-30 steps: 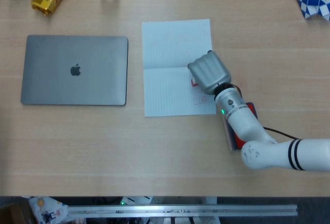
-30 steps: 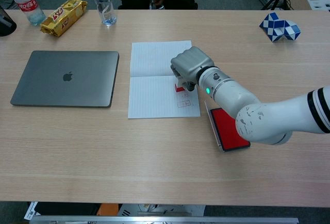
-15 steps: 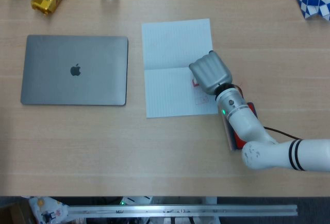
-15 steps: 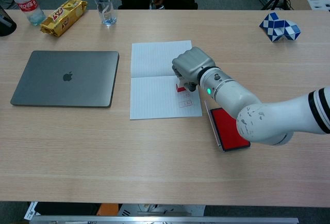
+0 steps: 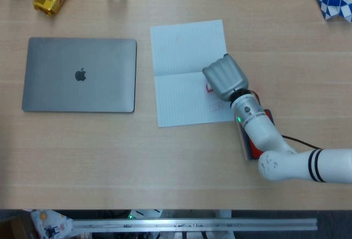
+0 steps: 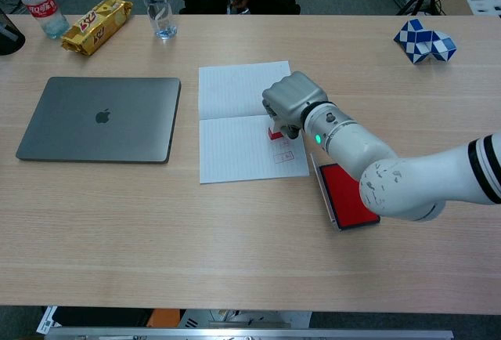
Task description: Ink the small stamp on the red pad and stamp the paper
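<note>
Right hand (image 6: 291, 101) clamped on small red stamp (image 6: 275, 132) mid-frame over lined paper (image 6: 235, 136); loose sheet likely slides, smearing print.

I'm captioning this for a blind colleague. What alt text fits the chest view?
The right hand holds a small red stamp on white lined paper, just above a printed mark. An open red ink pad lies to the right, and a closed grey laptop lies to the left on the wooden table.

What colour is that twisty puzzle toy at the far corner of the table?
The puzzle toy is blue and white, in alternating blocks; the chest view shows it best.
</note>
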### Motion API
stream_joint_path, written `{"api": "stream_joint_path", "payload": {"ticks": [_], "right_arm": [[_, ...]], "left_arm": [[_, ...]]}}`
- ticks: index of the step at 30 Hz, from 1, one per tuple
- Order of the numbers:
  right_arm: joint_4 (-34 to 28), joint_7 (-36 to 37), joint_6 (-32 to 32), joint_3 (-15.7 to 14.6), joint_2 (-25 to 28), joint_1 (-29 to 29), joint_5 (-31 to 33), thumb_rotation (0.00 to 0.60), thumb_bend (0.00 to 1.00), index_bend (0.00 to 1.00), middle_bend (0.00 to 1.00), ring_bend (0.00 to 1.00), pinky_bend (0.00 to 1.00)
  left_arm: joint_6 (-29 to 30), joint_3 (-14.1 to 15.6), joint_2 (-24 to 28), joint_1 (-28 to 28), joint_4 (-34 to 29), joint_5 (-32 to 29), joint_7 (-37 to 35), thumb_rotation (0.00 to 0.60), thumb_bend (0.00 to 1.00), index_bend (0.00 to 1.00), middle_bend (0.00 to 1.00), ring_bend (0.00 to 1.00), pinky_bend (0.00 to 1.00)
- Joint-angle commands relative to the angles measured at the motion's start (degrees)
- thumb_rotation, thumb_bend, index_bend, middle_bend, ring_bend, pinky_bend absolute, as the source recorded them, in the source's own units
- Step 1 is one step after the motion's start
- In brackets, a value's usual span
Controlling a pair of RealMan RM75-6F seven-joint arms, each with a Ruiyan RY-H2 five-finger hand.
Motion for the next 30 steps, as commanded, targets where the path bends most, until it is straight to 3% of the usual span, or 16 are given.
{"api": "stream_joint_path", "payload": {"ticks": [1,18,30], "right_arm": [[-0.1,0.2,-0.1,0.0,0.0,-0.1,-0.1,0.600,0.37,0.82,0.71,0.56,0.43],[-2.9,1.3,1.0,0.8,1.9,-0.9,-0.9,0.600,0.37,0.82,0.71,0.56,0.43],[-18.8,7.2,4.2,3.0,15.8,-4.0,-4.0,0.600,0.37,0.82,0.71,0.56,0.43]], "left_arm": [[0.0,0.0,0.1,0.0,-0.1,0.0,0.1,0.600,0.21,0.06,0.00,0.01,0.00],[0.6,0.2,0.4,0.3,-0.5,0.5,-0.2,0.600,0.21,0.06,0.00,0.01,0.00],[0.4,0.3,0.5,-0.2,-1.6,1.4,0.7,0.600,0.21,0.06,0.00,0.01,0.00]]}}
